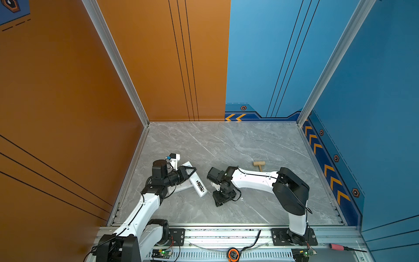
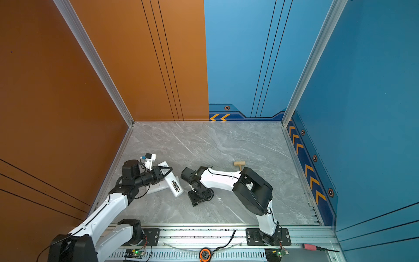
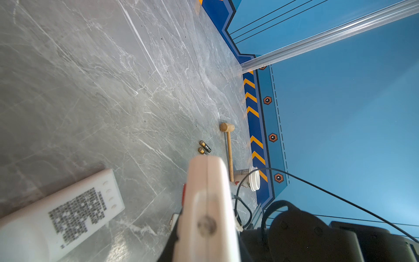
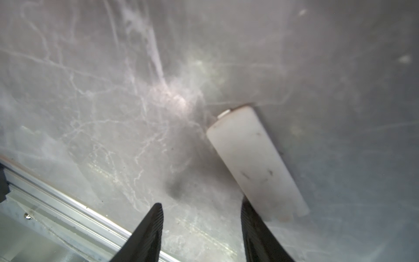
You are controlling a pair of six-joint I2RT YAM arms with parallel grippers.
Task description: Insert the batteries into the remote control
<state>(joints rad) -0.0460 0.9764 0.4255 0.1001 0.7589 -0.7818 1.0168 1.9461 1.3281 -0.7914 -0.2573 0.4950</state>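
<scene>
My left gripper (image 1: 190, 170) is shut on a white remote control (image 1: 200, 186), whose open battery bay faces up in both top views. In the left wrist view that remote (image 3: 206, 199) shows edge-on between the jaws. Two batteries (image 3: 204, 147), black with gold ends, lie side by side on the table beyond it; my right arm hides them in both top views. My right gripper (image 4: 201, 209) points down at the table, open and holding nothing. A white battery cover (image 4: 256, 163) lies flat beside one of its fingers (image 4: 251, 226).
A second white remote (image 3: 68, 215) lies label-up beside the held one, partly under it (image 1: 181, 187). A wooden mallet (image 1: 259, 165) lies behind my right arm. A white-lidded cup (image 3: 254, 179) stands upright by the mallet's handle. A red-handled screwdriver (image 1: 335, 246) rests on the front rail.
</scene>
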